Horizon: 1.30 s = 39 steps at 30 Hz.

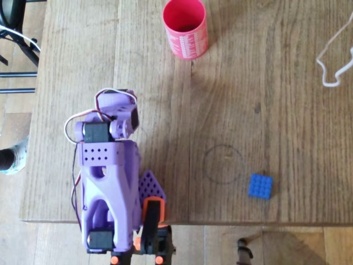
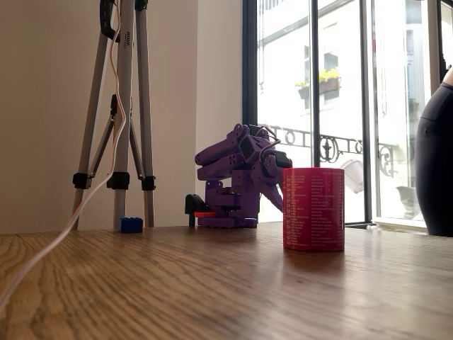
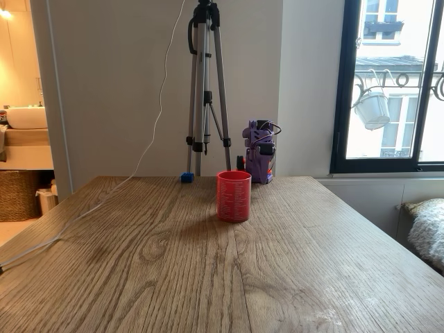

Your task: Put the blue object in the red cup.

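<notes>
The blue object (image 1: pixel 260 186) is a small studded brick lying flat near the table's front edge in the overhead view, right of the arm; it also shows in the fixed views (image 2: pixel 131 224) (image 3: pixel 186 177). The red cup (image 1: pixel 187 43) stands upright and open-topped far across the table, seen in both fixed views too (image 2: pixel 313 209) (image 3: pixel 234 196). My purple arm (image 1: pixel 107 165) is folded over its base at the table edge. Its gripper (image 1: pixel 150 190) is low over the table in front of the base, the purple jaws shut, with nothing in it, well left of the brick.
A white cable (image 1: pixel 331 55) lies at the overhead view's top right and runs across the table (image 2: pixel 42 255). A tripod (image 3: pixel 205 90) stands behind the table near the brick. A faint drawn circle (image 1: pixel 223 164) marks the wood left of the brick.
</notes>
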{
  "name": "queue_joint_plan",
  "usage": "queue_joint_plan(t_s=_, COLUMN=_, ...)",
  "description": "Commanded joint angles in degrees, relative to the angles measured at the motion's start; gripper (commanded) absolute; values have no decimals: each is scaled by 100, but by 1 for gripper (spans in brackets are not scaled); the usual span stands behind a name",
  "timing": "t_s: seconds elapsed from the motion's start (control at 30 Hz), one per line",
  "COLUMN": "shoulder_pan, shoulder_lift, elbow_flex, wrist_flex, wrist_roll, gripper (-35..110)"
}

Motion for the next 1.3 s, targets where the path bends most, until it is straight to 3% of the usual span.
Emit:
queue_joint_plan(t_s=0.0, shoulder_pan=-132, shoulder_lift=-35, elbow_flex=-79, wrist_flex=-26, wrist_roll=-114, gripper=1)
queue_joint_plan(t_s=0.63, shoulder_pan=-141, shoulder_lift=-35, elbow_flex=-88, wrist_flex=-18, wrist_roll=-35, gripper=1)
queue_joint_plan(t_s=0.97, shoulder_pan=782, shoulder_lift=-255, elbow_flex=-958, wrist_flex=-439, wrist_roll=-1046, gripper=1)
queue_joint_plan(t_s=1.07, shoulder_pan=1380, shoulder_lift=-1731, elbow_flex=-1749, wrist_flex=-835, wrist_roll=-1099, gripper=1)
queue_joint_plan(t_s=1.27, shoulder_pan=2874, shoulder_lift=-5309, elbow_flex=-4544, wrist_flex=-650, wrist_roll=-589, gripper=1)
